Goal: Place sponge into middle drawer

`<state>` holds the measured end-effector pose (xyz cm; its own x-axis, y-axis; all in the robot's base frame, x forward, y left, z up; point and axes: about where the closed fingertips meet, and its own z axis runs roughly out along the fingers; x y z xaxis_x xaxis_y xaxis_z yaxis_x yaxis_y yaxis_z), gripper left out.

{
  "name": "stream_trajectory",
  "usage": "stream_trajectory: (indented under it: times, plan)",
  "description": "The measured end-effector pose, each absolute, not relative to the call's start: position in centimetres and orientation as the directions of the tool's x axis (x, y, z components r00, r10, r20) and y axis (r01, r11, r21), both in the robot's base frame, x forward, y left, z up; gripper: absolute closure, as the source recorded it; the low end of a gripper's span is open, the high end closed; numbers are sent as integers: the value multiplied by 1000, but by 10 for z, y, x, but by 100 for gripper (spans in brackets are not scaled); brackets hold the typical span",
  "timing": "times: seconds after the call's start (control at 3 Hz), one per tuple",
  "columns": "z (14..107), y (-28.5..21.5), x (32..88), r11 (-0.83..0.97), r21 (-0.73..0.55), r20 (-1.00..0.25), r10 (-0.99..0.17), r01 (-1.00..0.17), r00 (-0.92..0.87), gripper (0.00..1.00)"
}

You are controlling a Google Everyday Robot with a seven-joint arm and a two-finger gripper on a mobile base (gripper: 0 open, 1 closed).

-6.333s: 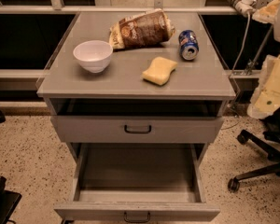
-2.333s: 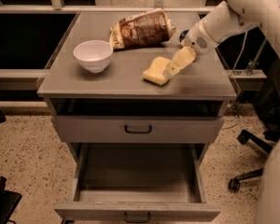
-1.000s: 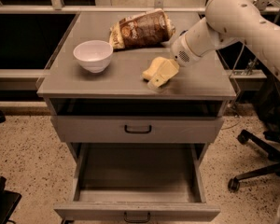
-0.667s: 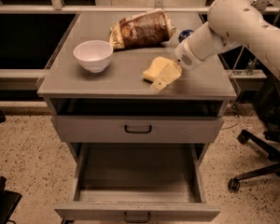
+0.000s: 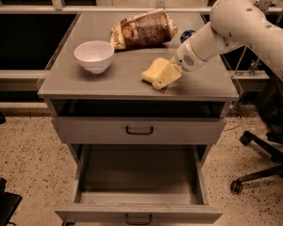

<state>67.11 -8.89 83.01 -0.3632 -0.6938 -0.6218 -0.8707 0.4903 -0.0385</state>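
The pale two-finger gripper [image 5: 169, 75] has reached the soft pale-yellow sponge [image 5: 152, 69] right of the round white bowl [image 5: 94, 55], grasp unclear; the open grey middle drawer [image 5: 139, 175] still waits.

We log: pincer [image 5: 166, 75] at the sponge [image 5: 153, 69], centre-right of worktop [image 5: 85, 81]. Obstacles: white bowl [image 5: 94, 55] at left, bread bag [image 5: 144, 29] behind. Bottom of frame: middle drawer [image 5: 139, 173] pulled out, interior reachable from above.
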Motion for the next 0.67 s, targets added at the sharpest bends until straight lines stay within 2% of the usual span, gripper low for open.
stream_trajectory:
  times: [0.67]
  plan:
    - [830, -89, 671, 490, -38, -622, -694, -871, -363, 88]
